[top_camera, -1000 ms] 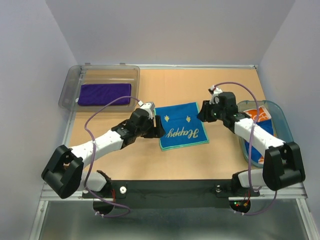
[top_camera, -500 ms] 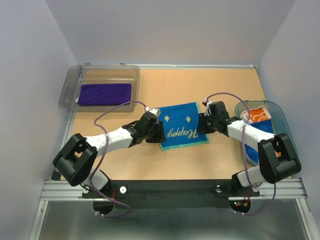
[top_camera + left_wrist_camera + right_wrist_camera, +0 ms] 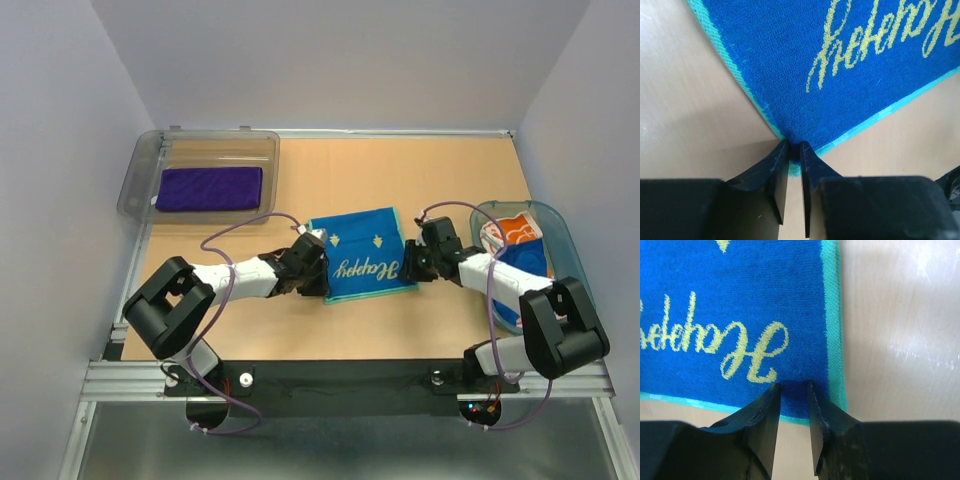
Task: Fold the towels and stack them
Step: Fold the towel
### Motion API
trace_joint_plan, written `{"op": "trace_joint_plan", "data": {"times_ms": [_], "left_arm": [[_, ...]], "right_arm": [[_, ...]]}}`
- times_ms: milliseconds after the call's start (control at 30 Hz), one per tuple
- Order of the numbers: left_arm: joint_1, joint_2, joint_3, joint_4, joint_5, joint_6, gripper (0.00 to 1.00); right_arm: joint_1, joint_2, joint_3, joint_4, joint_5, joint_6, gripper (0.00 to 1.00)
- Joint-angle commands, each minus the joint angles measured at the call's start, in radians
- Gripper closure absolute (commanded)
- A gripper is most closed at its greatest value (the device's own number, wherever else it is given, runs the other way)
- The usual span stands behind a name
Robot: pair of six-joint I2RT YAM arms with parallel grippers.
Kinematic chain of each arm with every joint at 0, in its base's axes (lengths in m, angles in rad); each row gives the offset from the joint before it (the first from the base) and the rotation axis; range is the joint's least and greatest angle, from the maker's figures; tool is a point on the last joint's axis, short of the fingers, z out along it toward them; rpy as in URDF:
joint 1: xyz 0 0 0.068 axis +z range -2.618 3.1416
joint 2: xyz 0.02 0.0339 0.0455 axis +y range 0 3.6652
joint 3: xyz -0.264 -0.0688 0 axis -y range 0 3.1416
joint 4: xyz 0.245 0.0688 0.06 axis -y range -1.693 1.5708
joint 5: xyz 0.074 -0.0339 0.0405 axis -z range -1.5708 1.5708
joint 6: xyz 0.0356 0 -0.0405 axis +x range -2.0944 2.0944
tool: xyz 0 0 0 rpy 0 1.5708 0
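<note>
At bench centre, blue towel (image 3: 365,255) lies flat, gold "Happy" script, teal border. Left end effector (image 3: 322,285) is low at its near-left corner. In the left wrist view the fingers (image 3: 767,170) are almost pressed together, with the corner tip pinched between them. Right end effector (image 3: 408,268) sits at the near-right corner. In the right wrist view its fingers (image 3: 762,420) stand a narrow gap apart, straddling the towel's near edge just inside the teal border. Can't tell if they actually grip it. Purple towel (image 3: 208,188) lies folded in the clear grey bin (image 3: 140,185) at the far-left corner. Orange-and-white towel (image 3: 512,230) is in the teal basket (image 3: 562,240) at the right edge.
</note>
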Motion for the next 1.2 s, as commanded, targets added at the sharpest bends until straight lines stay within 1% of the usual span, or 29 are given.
{"op": "trace_joint_plan", "data": {"times_ms": [0,67,133,233,333,433,467,500,567,600,667,700,733,767,833,867,933,967,1033,1067,1100,1133,1167], "left_arm": [[-0.018,0.017,-0.027,-0.076,-0.006,-0.021,0.80],[-0.018,0.007,-0.032,-0.099,-0.021,-0.015,0.80],[-0.018,-0.006,-0.026,-0.144,-0.069,-0.005,0.80],[-0.015,0.000,0.012,-0.205,-0.147,0.044,0.81],[-0.001,0.027,0.043,-0.241,-0.173,0.074,0.81],[-0.001,0.032,0.060,-0.254,-0.162,0.084,0.80],[-0.020,0.017,0.052,-0.242,-0.155,0.070,0.76],[-0.032,-0.040,0.043,-0.210,-0.159,0.059,0.71],[-0.052,-0.107,0.029,-0.178,-0.155,0.044,0.58],[-0.057,-0.169,0.034,-0.169,-0.153,0.038,0.42],[-0.055,-0.218,0.063,-0.153,-0.168,0.027,0.34],[-0.052,-0.249,0.081,-0.150,-0.197,0.027,0.30],[-0.048,-0.258,0.100,-0.144,-0.210,0.027,0.29],[-0.028,-0.261,0.133,-0.132,-0.214,0.031,0.29],[0.011,-0.243,0.163,-0.066,-0.196,0.041,0.29],[0.062,-0.225,0.199,-0.046,-0.185,0.047,0.29],[0.109,-0.145,0.247,0.014,-0.155,0.054,0.32],[0.144,-0.116,0.300,0.035,-0.139,0.058,0.33],[0.169,-0.005,0.359,0.095,-0.096,0.064,0.34],[0.175,0.034,0.432,0.104,-0.096,0.067,0.35],[0.180,0.076,0.475,0.105,-0.096,0.080,0.35],[0.183,0.152,0.515,0.101,-0.096,0.085,0.36],[0.184,0.191,0.582,0.100,-0.096,0.087,0.36]], "right_arm": [[0.003,-0.043,-0.045,-0.018,0.054,0.089,0.67],[0.003,-0.058,-0.071,-0.018,0.061,0.124,0.69],[0.003,-0.073,-0.087,-0.024,0.052,0.144,0.69],[0.003,-0.119,-0.122,-0.024,-0.004,0.186,0.68],[0.003,-0.159,-0.157,-0.026,-0.051,0.221,0.68],[0.004,-0.242,-0.179,-0.029,-0.088,0.221,0.68],[0.004,-0.257,-0.177,-0.030,-0.096,0.218,0.68],[0.003,-0.268,-0.170,-0.030,-0.111,0.210,0.68],[0.004,-0.281,-0.114,-0.029,-0.117,0.186,0.68],[0.003,-0.281,-0.085,-0.029,-0.098,0.186,0.68],[0.003,-0.264,0.010,-0.027,-0.067,0.171,0.66],[0.003,-0.238,0.042,-0.021,-0.017,0.170,0.66],[0.003,-0.216,0.073,-0.012,0.007,0.163,0.66],[0.001,-0.196,0.143,-0.004,0.027,0.157,0.66],[-0.006,-0.117,0.205,0.036,0.065,0.147,0.66],[-0.017,-0.092,0.246,0.062,0.068,0.158,0.66],[-0.029,-0.038,0.281,0.160,0.065,0.181,0.66],[-0.037,0.015,0.294,0.222,0.067,0.204,0.66],[-0.042,0.066,0.321,0.316,0.084,0.226,0.66],[-0.046,0.095,0.328,0.351,0.090,0.239,0.66],[-0.051,0.145,0.331,0.422,0.091,0.273,0.66],[-0.055,0.172,0.328,0.459,0.094,0.294,0.66],[-0.066,0.193,0.323,0.496,0.094,0.311,0.66]]}}
